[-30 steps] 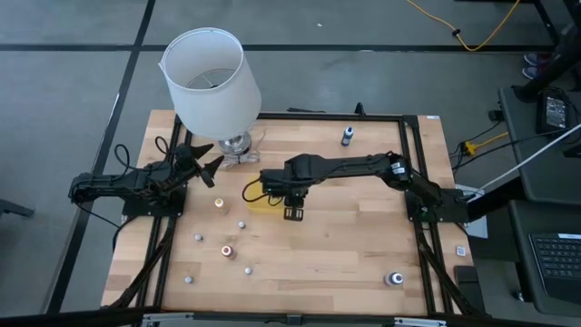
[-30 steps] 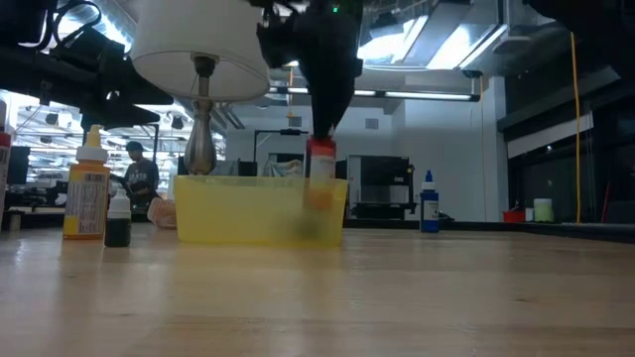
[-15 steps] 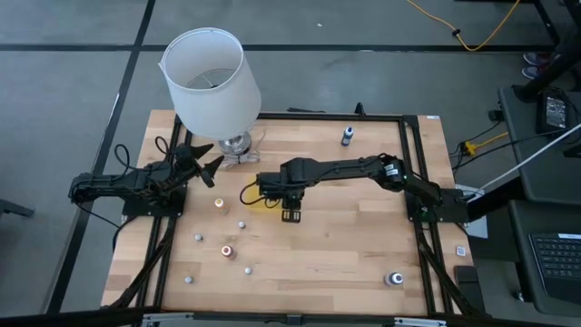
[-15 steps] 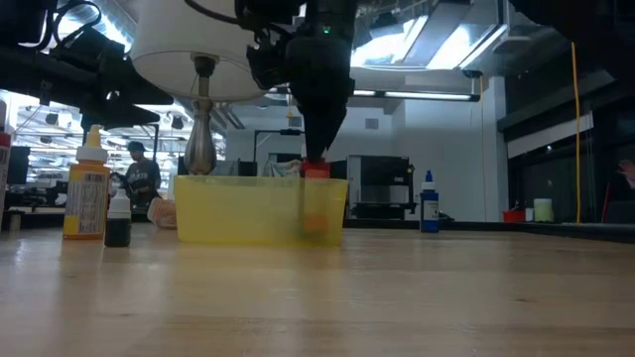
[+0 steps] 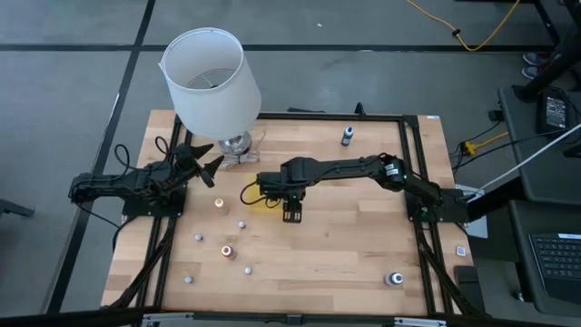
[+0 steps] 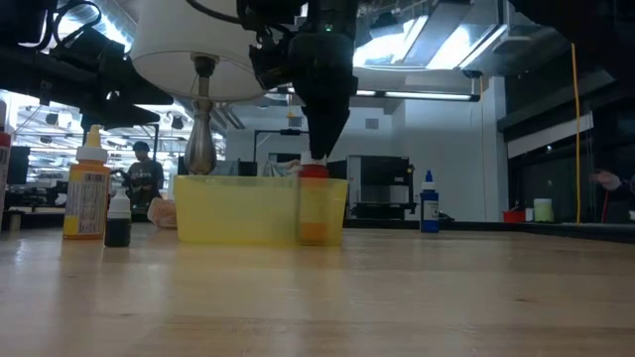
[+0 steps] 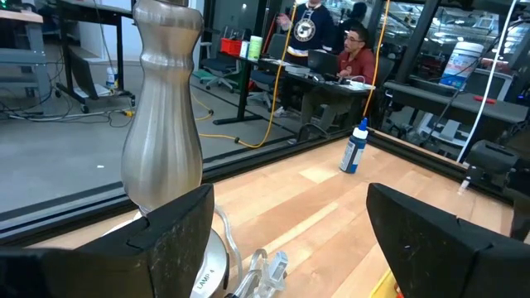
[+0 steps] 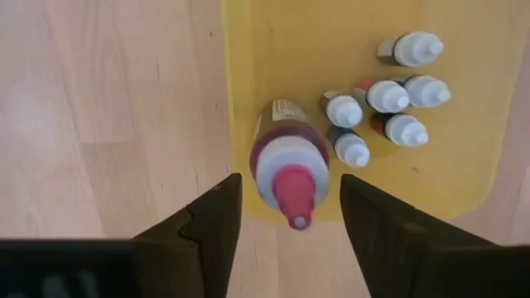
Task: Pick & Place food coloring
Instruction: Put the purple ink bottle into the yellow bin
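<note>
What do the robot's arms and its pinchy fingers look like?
Both arms are dark, thin and jointed. The left gripper ends in two pointed black fingers; up close they look broad, flat and matte. The right gripper has the same black wedge-shaped fingers.

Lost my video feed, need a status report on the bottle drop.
Right gripper open above red-capped bottle, now standing in yellow tray. Left gripper open, parked by lamp base. Nothing blocking.

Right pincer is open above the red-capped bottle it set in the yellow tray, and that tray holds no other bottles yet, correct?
Not quite. The right pincer is open above the red-capped bottle, but the yellow tray already holds six small white-capped bottles beside it, as the right wrist view shows.
</note>
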You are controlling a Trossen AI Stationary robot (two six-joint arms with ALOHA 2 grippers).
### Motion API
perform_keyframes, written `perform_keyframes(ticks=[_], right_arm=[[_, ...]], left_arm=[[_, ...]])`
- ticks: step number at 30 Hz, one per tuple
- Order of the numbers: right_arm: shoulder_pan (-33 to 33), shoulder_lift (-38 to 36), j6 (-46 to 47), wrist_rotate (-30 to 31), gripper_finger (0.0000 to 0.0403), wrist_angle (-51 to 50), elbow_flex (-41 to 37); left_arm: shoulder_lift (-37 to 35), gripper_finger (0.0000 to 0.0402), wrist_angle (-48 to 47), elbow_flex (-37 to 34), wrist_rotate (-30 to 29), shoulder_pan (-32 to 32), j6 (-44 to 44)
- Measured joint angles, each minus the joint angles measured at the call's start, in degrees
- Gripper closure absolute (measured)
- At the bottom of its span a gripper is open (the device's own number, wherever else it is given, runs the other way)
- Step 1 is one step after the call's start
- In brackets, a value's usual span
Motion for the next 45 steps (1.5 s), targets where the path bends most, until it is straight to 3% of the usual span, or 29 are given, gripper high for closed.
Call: perform_keyframes(ticks=[9,12,23,34,39,45], right_arm=[[-0.5,-0.3,0.3,0.1,0.0166,-4.5,7.5],[-0.5,-2.3,0.2,0.1,0.0154,-2.5,5.8],[3.5,-19.2,-0.4,0.2,0.0136,10.9,-18.8],[15.8,-41.0,2.4,-2.1,0.0102,16.1,-42.5],[23.9,-46.7,12.7,-0.7,0.0092,10.6,-48.7],[33.7,-49.6,27.8,-3.1,0.0092,6.7,-51.3]], left_arm=[[0.0,0.0089,0.0,0.0,0.0,0.0,0.0],[0.0,0.0090,0.0,0.0,0.0,0.0,0.0],[0.0,0.0090,0.0,0.0,0.0,0.0,0.0],[0.0,0.0090,0.0,0.0,0.0,0.0,0.0],[0.0,0.0090,0.0,0.0,0.0,0.0,0.0],[0.0,0.0090,0.0,0.0,0.0,0.0,0.0]])
